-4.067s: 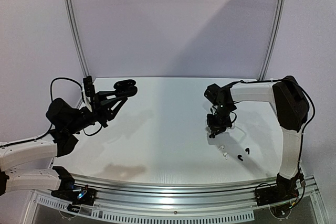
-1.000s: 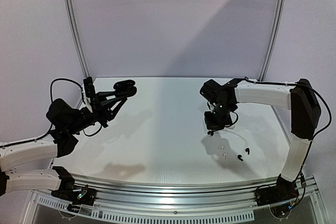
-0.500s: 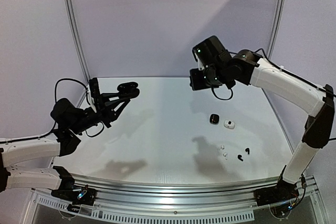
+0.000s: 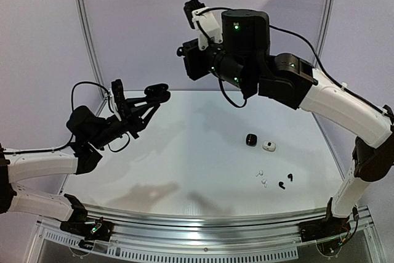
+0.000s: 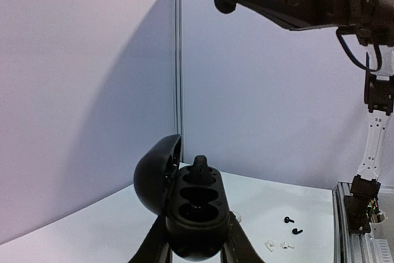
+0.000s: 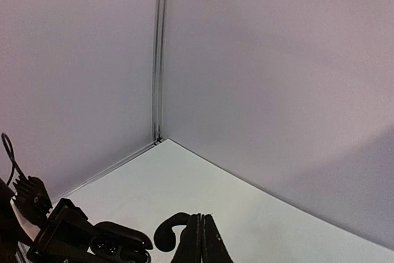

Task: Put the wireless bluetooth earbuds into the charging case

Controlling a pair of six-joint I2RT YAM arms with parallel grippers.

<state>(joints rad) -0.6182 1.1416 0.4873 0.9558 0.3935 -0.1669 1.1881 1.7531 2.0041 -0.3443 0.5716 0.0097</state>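
The left hand (image 5: 197,252) pinches an open black case (image 5: 197,210) in the air over the left side of the bench (image 4: 184,152), lid tipped back. A dark earbud (image 5: 199,164) pokes up from its far socket. Two black earbuds (image 4: 282,185) and two white earbuds (image 4: 263,181) lie loose near the right front edge, well apart from the case. The right hand (image 6: 200,238) hangs high above the bench, fingers pressed together.

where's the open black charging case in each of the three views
top external: the open black charging case is left of centre, held above the table.
left wrist: bottom centre, lid swung left.
right wrist: bottom left corner.
shared landmark: the left gripper clamped on it.
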